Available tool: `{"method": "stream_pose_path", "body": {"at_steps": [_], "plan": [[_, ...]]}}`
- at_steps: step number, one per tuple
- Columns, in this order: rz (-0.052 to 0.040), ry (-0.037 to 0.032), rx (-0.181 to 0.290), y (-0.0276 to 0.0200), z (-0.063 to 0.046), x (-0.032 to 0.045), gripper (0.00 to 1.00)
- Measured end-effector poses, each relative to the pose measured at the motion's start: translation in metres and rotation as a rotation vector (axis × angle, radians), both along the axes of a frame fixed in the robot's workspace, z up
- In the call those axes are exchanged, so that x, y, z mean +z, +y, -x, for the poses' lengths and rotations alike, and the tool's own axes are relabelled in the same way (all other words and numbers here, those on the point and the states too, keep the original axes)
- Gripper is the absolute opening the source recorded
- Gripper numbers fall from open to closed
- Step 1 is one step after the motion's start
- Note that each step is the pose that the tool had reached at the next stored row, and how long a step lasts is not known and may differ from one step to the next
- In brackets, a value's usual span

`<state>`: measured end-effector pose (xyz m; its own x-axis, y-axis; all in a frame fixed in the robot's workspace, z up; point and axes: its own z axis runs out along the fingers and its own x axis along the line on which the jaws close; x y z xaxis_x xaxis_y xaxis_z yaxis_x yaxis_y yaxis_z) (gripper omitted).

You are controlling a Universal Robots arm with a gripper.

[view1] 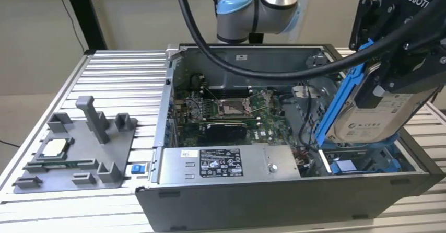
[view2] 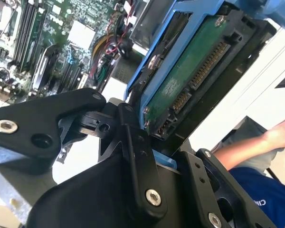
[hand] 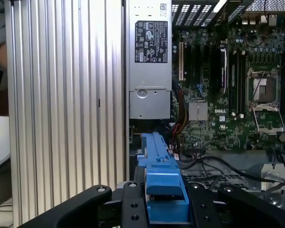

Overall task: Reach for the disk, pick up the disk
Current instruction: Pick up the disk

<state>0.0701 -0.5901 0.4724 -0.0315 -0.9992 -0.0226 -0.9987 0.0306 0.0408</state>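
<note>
- Ribbed aluminium slats form the bench [view1: 104, 71]; an open grey steel computer case [view1: 279, 201] stands on it, green motherboard [view1: 230, 113] exposed.
- Black claw [view1: 390, 81] is closed on the disk [view1: 373, 118], lifted tilted above the case's corner at the exterior view's right.
- Disk: flat silver-grey slab, white label, bright blue plastic bracket [hand: 161, 175]; green circuit underside in the second wrist view.

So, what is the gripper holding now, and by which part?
The gripper holds the disk, lifted above the computer case, clamped on its blue bracket at one end.
</note>
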Motion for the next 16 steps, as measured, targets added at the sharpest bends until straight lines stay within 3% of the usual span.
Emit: {"method": "stream_pose_path", "body": {"at_steps": [16], "plan": [[-0.0109,0.0000,0.000,0.0026,-0.023,-0.0093,0.00]]}}
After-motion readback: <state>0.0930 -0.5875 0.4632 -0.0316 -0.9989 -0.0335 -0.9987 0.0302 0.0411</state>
